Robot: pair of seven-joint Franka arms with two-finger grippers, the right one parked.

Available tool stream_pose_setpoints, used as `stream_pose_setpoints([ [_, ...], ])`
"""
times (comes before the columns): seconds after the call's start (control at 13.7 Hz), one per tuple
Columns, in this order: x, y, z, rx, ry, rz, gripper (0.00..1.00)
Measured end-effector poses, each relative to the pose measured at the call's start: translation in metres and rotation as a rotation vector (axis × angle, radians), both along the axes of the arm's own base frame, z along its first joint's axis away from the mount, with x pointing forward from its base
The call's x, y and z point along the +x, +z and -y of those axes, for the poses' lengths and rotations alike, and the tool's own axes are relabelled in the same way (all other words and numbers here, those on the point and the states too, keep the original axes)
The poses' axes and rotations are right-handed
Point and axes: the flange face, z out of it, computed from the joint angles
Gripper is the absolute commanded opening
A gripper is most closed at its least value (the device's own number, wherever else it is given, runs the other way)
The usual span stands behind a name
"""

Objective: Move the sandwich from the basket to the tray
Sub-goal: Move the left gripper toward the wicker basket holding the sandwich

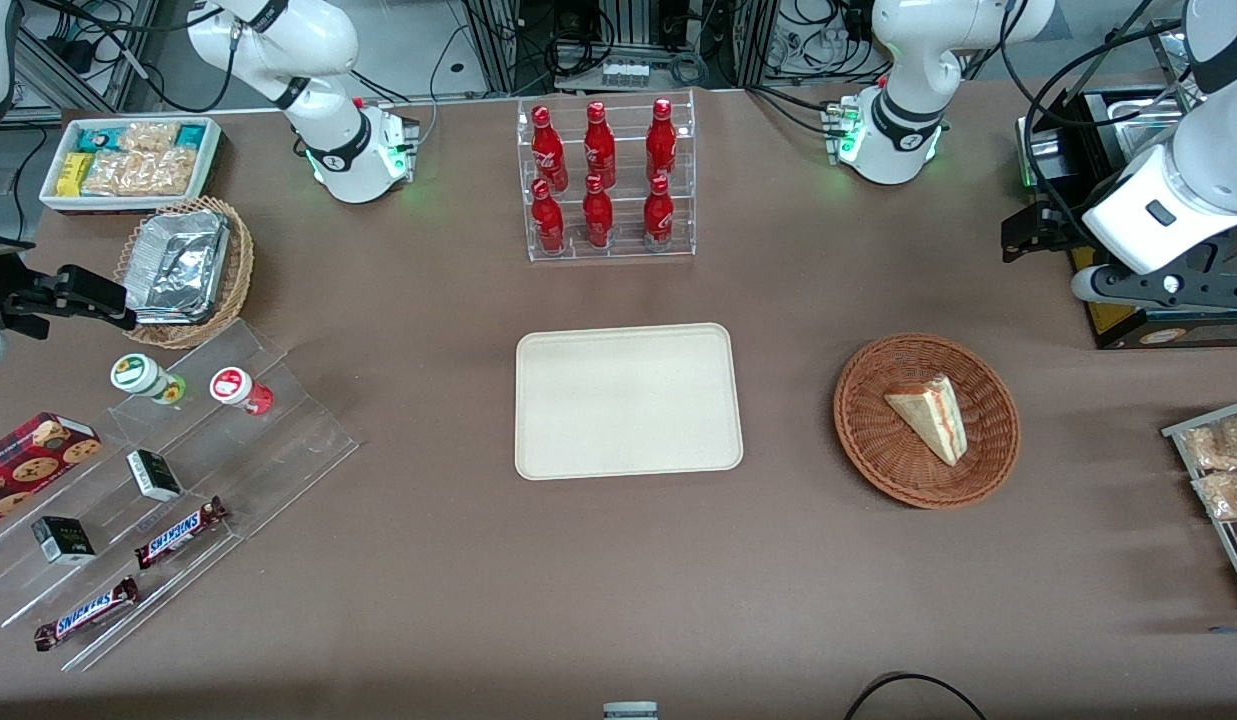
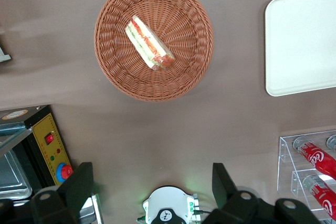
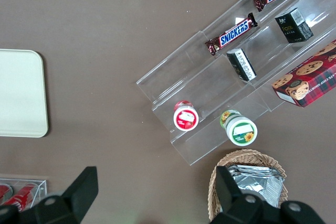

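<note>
Above the bench, well clear of the basket (image 1: 926, 420) and off toward the working arm's end, the gripper (image 2: 152, 190) hangs released, jaws spread wide, holding nothing. Sandwich (image 1: 930, 414) lies inside the basket, roughly at its middle, on its side with the red-orange and green filling edge showing in the wrist view; nothing else in the basket with it. Step in hand looks like the approach, task not started: tray (image 1: 628, 400) is bare, sits beside the basket toward the parked arm's end, apart from it with bare bench between. To do this well, I'd centre the gripper over the wedge, turn the wrist so the fingers close across the two flat bread faces rather than along the long axis, come straight down inside the wicker rim without clipping it, and squeeze lightly since the bread probably crushes and the layers may slide. Lift above the rim before moving sideways to the tray. Other containers: clear rack (image 1: 606, 180) farther from the front camera than the tray holds six red bottles; lighter wicker basket (image 1: 236, 288) toward the parked arm's end holds a foil container (image 1: 178, 265); white box (image 1: 133, 160) near it holds packaged snacks.
</note>
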Motion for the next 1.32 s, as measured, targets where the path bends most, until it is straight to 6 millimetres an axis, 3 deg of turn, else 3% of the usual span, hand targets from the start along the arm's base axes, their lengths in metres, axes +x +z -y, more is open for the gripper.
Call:
stream_pose_setpoints([
  [0.37,0.004,-0.011,-0.002,0.015,0.023,0.008,1.0],
  [0.8,0.013,-0.082,-0.001,0.026,0.059,0.026,1.0],
  [1.32,0.008,-0.163,-0.004,0.043,0.177,0.051,1.0],
])
